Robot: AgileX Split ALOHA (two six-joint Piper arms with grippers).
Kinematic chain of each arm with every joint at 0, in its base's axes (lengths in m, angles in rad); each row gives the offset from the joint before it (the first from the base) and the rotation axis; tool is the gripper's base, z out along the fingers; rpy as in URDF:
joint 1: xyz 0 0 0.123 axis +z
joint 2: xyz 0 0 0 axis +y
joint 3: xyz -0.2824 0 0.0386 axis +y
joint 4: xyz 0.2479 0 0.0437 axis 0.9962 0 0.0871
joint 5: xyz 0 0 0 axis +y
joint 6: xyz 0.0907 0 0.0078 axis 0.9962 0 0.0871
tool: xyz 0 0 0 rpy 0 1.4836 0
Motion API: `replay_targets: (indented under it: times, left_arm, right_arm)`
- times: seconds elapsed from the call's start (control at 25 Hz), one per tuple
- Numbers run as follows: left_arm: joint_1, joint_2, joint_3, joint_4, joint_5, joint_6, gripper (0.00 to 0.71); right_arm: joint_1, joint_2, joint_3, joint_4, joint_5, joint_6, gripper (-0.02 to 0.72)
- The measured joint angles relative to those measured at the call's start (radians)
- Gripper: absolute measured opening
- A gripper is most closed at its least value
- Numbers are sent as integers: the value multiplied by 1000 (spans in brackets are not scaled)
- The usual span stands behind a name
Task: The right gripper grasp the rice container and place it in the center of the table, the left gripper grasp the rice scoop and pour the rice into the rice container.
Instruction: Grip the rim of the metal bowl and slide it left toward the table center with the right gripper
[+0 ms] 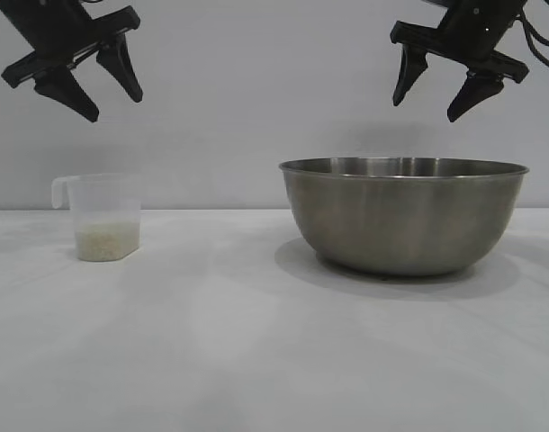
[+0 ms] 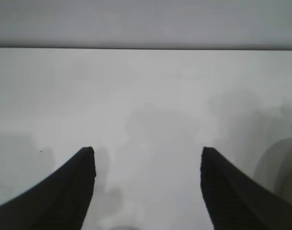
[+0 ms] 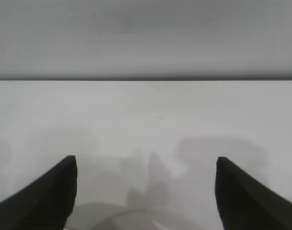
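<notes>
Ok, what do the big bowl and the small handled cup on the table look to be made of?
The large round grey metal bowl looks like brushed stainless steel: dull sheen, soft streaked reflections, thin rolled rim. The small translucent whitish cup is probably plastic: its pale grain layer shows through the cloudy wall, and the loop handle looks moulded in.

White table (image 1: pixel 256 360) w/ rice scoop (image 1: pixel 103 216) at left, rice container (image 1: pixel 403 216) at right, well apart

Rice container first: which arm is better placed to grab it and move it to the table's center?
Right. The right gripper hangs open directly above the rice container, which sits on the right side of the table. The left gripper hangs open over the rice scoop, far across.
</notes>
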Motion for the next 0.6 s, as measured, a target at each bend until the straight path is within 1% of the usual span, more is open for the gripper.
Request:
replay_targets:
  times: [0.12, 0.2, 0.28, 0.4, 0.44, 0.52, 0.6]
  left_arm:
    - [0, 0, 0, 0, 0, 0, 399]
    - [0, 0, 0, 0, 0, 0, 399]
    - [0, 0, 0, 0, 0, 0, 399]
    - [0, 0, 0, 0, 0, 0, 399]
    - [0, 0, 0, 0, 0, 0, 399]
    - [0, 0, 0, 0, 0, 0, 399]
    - [0, 0, 0, 0, 0, 0, 399]
  right_arm:
    - [0, -19, -2, -32, 31, 0, 498]
    - [0, -44, -32, -56, 76, 2, 498]
    - [-2, -64, -71, -83, 146, 23, 498]
    - [-10, -78, -122, -106, 304, 62, 498]
    - [-13, -79, -126, -111, 333, 75, 498]
    - [-17, -79, -128, -113, 367, 94, 498]
    - [-19, -79, -128, -109, 376, 105, 498]
